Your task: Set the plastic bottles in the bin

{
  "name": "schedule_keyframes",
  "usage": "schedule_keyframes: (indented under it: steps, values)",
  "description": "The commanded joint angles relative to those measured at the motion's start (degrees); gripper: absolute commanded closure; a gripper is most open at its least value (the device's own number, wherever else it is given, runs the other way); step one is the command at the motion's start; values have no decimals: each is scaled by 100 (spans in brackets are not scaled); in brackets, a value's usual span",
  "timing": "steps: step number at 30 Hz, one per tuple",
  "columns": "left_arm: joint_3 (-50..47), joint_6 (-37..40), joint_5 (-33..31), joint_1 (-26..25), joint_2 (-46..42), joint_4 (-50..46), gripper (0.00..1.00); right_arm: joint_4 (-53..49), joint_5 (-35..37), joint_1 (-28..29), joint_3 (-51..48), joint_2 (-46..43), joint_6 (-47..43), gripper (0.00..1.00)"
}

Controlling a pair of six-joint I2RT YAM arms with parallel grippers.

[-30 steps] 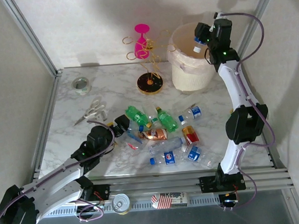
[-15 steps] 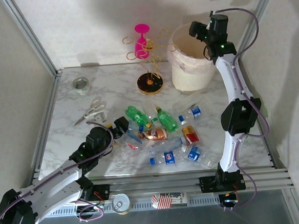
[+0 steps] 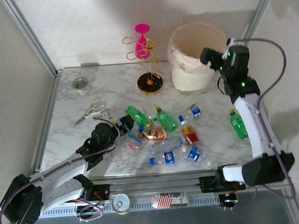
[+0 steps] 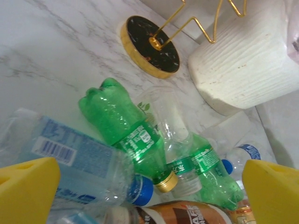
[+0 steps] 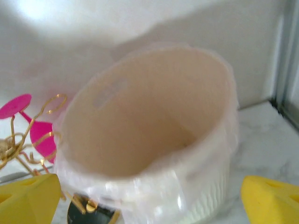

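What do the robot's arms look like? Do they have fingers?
The left arm and right arm are white tubes with chunky black joints. Thin purple cables loop along them, and tiny green lights glow on the joints. The left gripper and right gripper each have two bright yellow fingers.

White marble table (image 3: 112, 91) with scattered plastic bottles (image 3: 166, 119), bin (image 3: 190, 74), scissors (image 3: 90, 111), tape roll (image 3: 81, 85), gold-wire stand (image 3: 150, 83)
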Motion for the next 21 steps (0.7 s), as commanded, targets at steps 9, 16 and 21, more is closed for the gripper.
schedule_keyframes:
  steps: [9,16,21]
  values:
    - [390,8,694,39,887,712,0,-394,1758,12,-2997,-1139,675,1]
    - [421,-115,721,35,970,694,0,-12,3298,-54,-3683,-937,681,1]
    - [427,-124,734,38,975,637,0,554,3138,-602,-4023,-748,722,1]
